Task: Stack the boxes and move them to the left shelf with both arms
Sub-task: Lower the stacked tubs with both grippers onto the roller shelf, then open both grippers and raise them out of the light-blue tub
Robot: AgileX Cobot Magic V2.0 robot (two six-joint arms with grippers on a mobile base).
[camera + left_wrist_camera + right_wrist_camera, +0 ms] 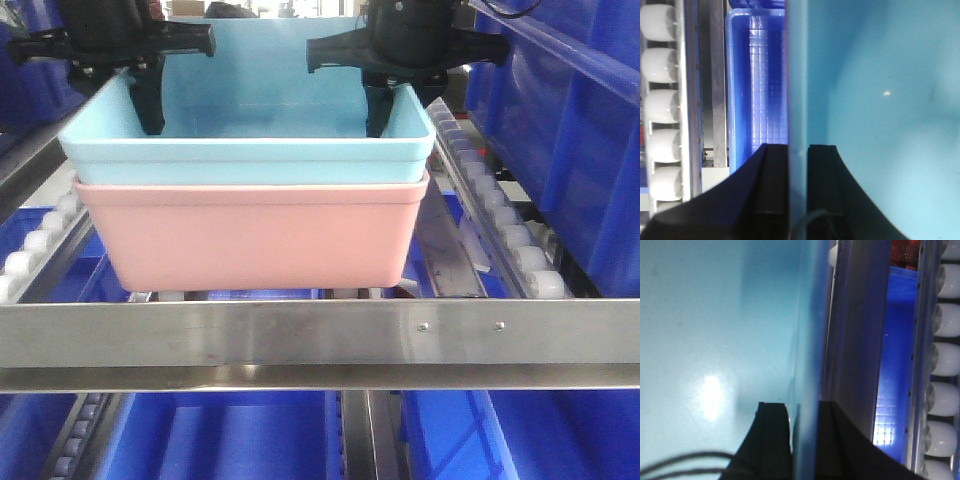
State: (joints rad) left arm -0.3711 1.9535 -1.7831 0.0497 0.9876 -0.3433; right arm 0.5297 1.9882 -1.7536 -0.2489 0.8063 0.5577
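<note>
The sky blue bin [250, 150] sits nested in the salmon pink bin [250, 235], just behind the shelf's steel front bar [300, 335]. I cannot tell whether the stack rests on the rollers. My left gripper [150, 110] is shut on the blue bin's left wall. In the left wrist view [798, 150] one finger is inside and one outside that wall [798, 75]. My right gripper [380, 115] is shut on the right wall. The right wrist view [804, 407] shows its fingers astride that wall, with the bin's floor [715, 315] to the left.
White roller tracks run along the shelf's right side [510, 240] and left side [40, 245]. Large dark blue bins stand at the right [570, 120] and on the level below [250, 440]. A dark blue bin [757, 75] lies under the left wall.
</note>
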